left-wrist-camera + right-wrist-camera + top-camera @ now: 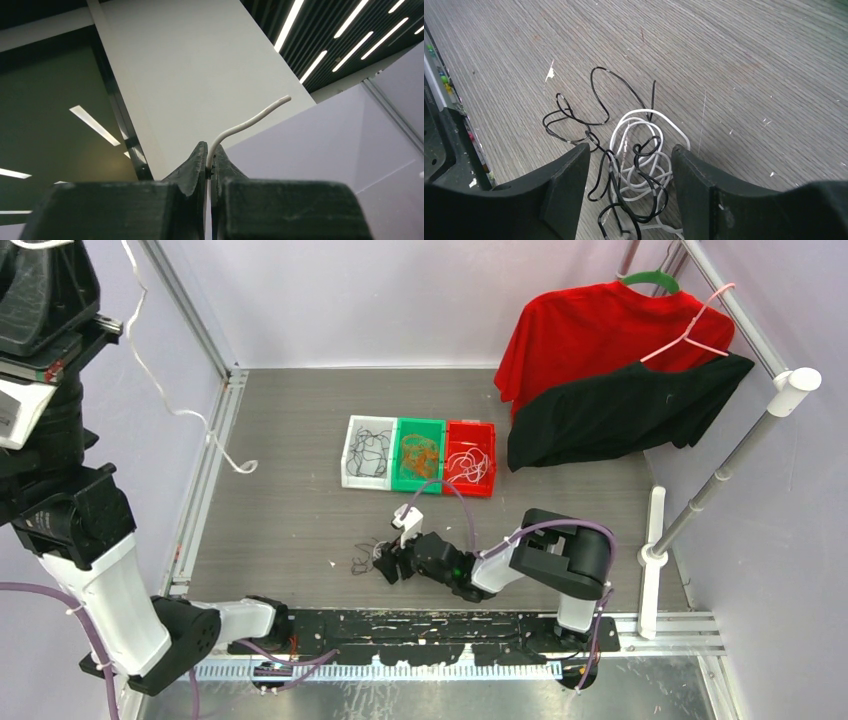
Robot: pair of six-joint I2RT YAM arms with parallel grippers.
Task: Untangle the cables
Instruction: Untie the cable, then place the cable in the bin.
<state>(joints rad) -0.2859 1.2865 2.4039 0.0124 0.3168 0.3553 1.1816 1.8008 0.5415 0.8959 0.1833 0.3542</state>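
A tangle of black and white cables [639, 165] lies on the grey wood-grain table, with a black loop [599, 95] trailing off to its far left. My right gripper [630, 150] is open, its two fingers straddling the tangle low over the table. In the top view that gripper [390, 562] sits at the tangle [362, 560] near the front middle. My left gripper [209, 160] is shut on a white cable [250, 120], raised high and pointing at the ceiling. A long white cable [160, 390] hangs from the upper left down to the table.
Three small trays stand in a row mid-table: white [350, 445] with black cords, green [420, 422] with orange cords, red [492, 455] with white cords. A red shirt [590, 330] and a black garment [620, 410] hang at the back right by a white rack post [655, 520].
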